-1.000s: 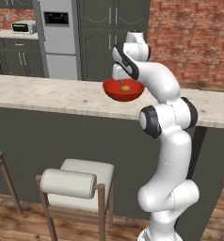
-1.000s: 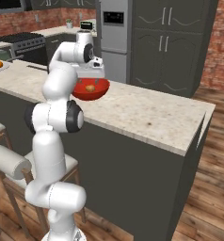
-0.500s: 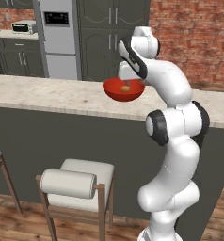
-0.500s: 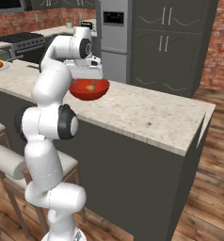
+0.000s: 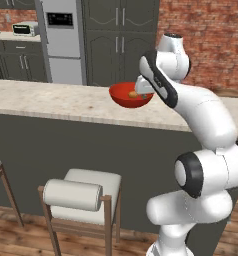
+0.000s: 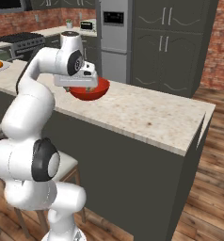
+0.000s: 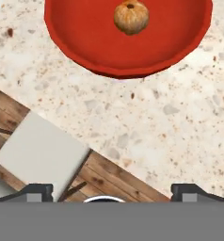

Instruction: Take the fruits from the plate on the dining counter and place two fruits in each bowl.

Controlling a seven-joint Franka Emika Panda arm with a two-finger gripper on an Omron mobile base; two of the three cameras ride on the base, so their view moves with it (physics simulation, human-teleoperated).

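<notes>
Pincer (image 7: 112,190) spread wide and empty hangs off to the near side of the red bowl (image 7: 85,42) on the dining counter (image 7: 147,122), where one peach-tan fruit (image 7: 131,17) lies inside, so a second seems owed.

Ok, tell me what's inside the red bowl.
One peach-tan fruit lies in the red bowl in the hand view. That view's top edge crops the far part of the bowl, and the arm covers its right side in the left base view, so a second fruit there cannot be ruled out.
</notes>
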